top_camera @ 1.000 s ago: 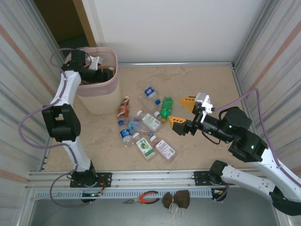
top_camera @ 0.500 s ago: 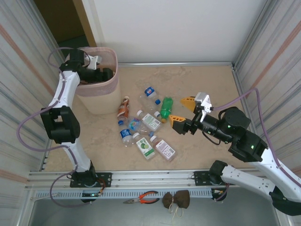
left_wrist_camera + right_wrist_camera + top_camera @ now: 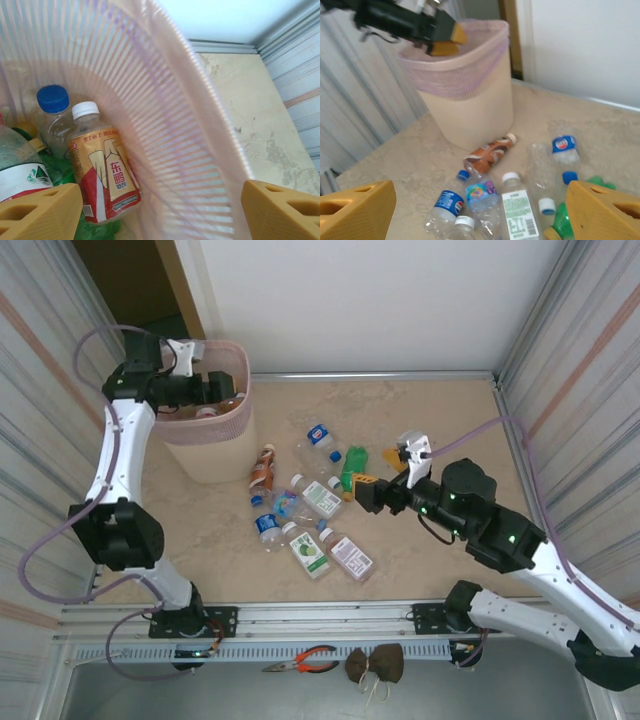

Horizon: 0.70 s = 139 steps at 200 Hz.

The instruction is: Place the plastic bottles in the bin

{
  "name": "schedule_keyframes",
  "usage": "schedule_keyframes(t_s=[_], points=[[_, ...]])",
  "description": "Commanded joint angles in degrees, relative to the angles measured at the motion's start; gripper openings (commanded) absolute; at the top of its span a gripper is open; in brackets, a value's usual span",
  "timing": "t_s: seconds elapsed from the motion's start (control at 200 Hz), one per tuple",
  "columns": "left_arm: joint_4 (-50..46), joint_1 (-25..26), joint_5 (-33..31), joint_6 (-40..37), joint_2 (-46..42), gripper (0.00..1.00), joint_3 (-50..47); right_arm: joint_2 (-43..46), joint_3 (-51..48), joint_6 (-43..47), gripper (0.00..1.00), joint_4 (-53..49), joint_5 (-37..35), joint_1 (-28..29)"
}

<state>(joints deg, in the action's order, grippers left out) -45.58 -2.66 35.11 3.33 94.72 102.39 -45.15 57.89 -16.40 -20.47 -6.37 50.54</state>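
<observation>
- Pink mesh of the bin (image 3: 232,360) rose above its cream lower body at the far left of the table (image 3: 440,410), in the same spot as a second before
- The left tool (image 3: 222,390) hung over the bin's mouth with its jaws spread wide and nothing between them; its wrist had swung up and out to the left since the earlier frame, when the tool sat deeper in the bin
- From the left wrist view, the left tool (image 3: 160,200) had the bin wall (image 3: 165,125) running between its two yellow fingers (image 3: 40,215); inside lay an orange-labelled bottle (image 3: 102,175) with a white cap, touching a blue-capped bottle (image 3: 52,107)
- The right tool (image 3: 378,470) had turned and come down a little and stood beside the green bottle (image 3: 352,468), jaws wide apart and empty
- From the right wrist view, the right tool (image 3: 480,215) looked over a brown bottle (image 3: 487,152) lying near the bin (image 3: 470,115) and a Pepsi bottle (image 3: 445,207) closer in, with the left tool (image 3: 445,37) at the bin's rim
- The loose bottles on the table had not moved since the earlier frame
</observation>
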Motion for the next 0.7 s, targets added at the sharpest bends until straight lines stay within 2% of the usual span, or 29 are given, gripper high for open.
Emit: schedule_keyframes(t_s=[0.0,0.19,0.356,0.581,0.626,0.691], points=[[1.7,-0.6,2.6,1.2,-4.5,0.83,-1.4,-1.7,-1.9,-9.2,0.86,-2.2,-2.8,-1.7],[6.3,-1.1,4.6,2.8,-10.6,0.83,-8.1,-6.4,-5.3,-19.3,0.85,-2.6,-1.7,-3.6],[13.2,-1.5,8.5,7.9,-16.9,0.83,-16.1,-12.8,-6.1,-25.3,0.85,-5.2,-2.5,-5.1],[17.5,-1.5,10.6,12.3,-23.7,0.83,-23.8,-20.9,-6.1,-27.4,0.85,-4.9,1.0,-6.4],[17.8,-1.5,10.6,12.8,-24.9,0.82,-24.8,-22.4,-6.2,-28.4,0.81,-4.6,1.2,-6.7],[18.3,-1.5,10.6,13.4,-26.4,0.82,-26.3,-24.6,-7.0,-29.8,0.71,-3.2,1.9,-7.4]])
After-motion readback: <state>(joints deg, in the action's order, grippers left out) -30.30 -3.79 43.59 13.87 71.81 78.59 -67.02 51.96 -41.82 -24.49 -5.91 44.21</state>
